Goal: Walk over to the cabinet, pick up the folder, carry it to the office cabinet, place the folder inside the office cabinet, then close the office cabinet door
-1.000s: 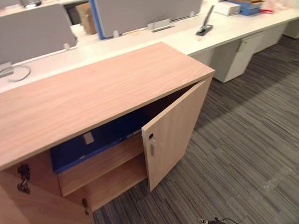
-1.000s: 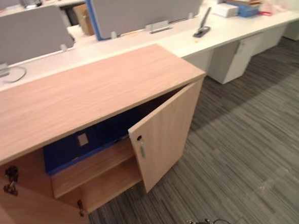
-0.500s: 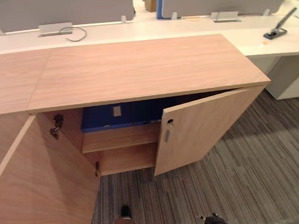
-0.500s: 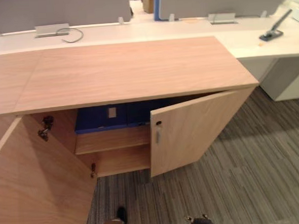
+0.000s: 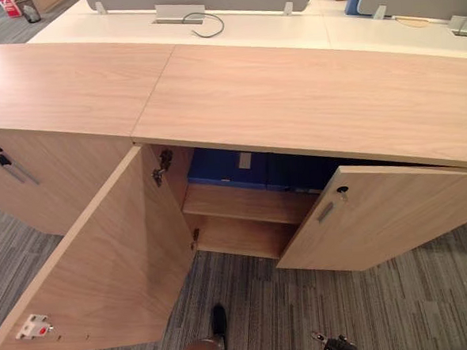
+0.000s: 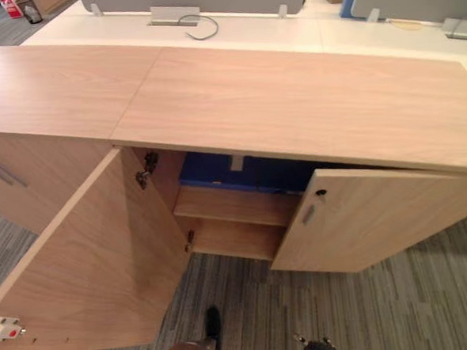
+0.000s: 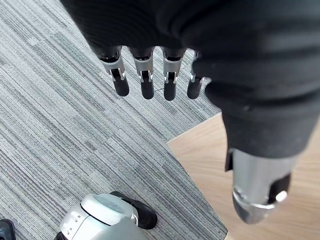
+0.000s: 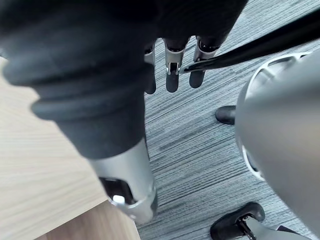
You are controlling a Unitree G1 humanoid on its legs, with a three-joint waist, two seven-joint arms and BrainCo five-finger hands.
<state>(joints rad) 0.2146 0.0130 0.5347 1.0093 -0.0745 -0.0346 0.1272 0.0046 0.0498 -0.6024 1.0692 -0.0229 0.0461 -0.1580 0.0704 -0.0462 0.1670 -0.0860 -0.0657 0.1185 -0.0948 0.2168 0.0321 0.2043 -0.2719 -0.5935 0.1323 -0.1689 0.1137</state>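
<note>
Facing a long wooden cabinet on grey striped carpet, with a white desk behind it on the far side.

Left door swung wide toward the near side. Right door ajar, roughly half shut.

Inside, on the upper shelf: blue folder, lying flat, toward the left of the opening. More dark blue just to its right; cannot tell whether one folder or several.

Judged from this: walk, pickup, carry and placing done. Left to do: closing, and neither door shut yet. Probably the wide left door first, being nearest the left hand.

Left hand hanging over the carpet by the left door's edge, fingers straight, slightly spread, holding nothing. Right hand likewise low beside a wooden panel, fingers straight and empty.

Writing: pale label on the folder's spine, nothing legible. Small white fitting with a red spot at the left door's near lower corner, no text readable. Key in the right door's lock, above a slim metal handle; no markings made out.
</note>
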